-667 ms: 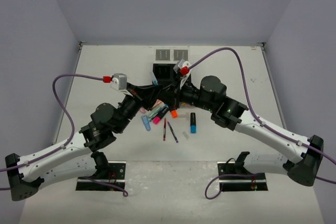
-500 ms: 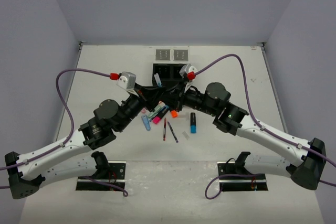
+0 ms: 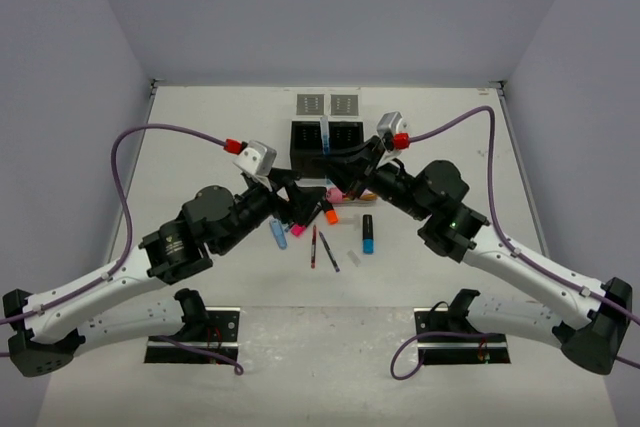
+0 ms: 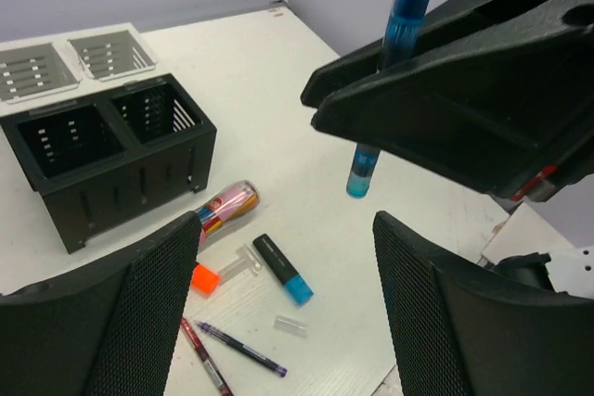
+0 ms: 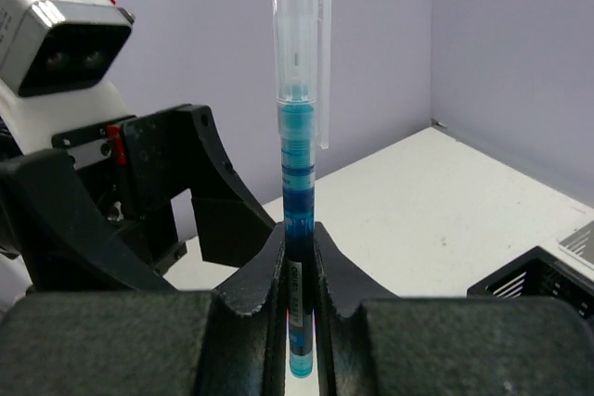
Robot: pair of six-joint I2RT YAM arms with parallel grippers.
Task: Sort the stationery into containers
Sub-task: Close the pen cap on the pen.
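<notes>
Right gripper (image 5: 299,261): clamped on the blue pen (image 5: 299,173), upright, centre frame.
Left gripper (image 4: 283,314): jaws wide apart, holding nothing, bottom edge.
Black box (image 4: 111,162): left.
Grey trays (image 4: 74,55): upper left, behind the box.
Blue highlighter (image 4: 283,271): centre, on the table.

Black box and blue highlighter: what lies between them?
The pink-gold tube and, nearer the blue highlighter, a clear piece; the left wrist view shows both.
</notes>
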